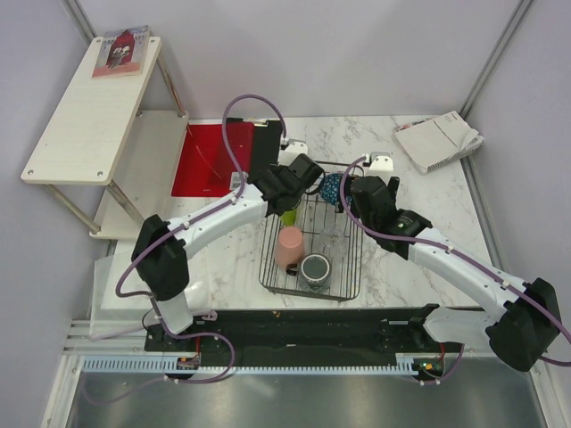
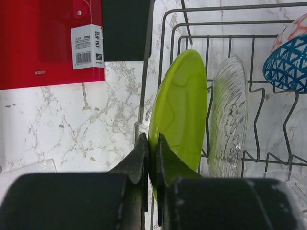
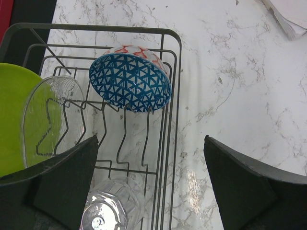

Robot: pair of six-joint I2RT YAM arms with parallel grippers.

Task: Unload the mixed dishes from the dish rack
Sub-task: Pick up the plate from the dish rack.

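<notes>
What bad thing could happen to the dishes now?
1. The left gripper pinches only the rim of the green plate, so it might slip or swing when lifted.
2. The clear dish stands close beside it in the rack, so the plate could knock it.
3. The right gripper hangs open near the bowl, which leans on the wires and might roll if bumped.

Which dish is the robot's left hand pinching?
The lime-green plate, standing on edge. The left gripper is shut on its rim; the clear ribbed dish beside it and the blue patterned bowl are untouched.
</notes>
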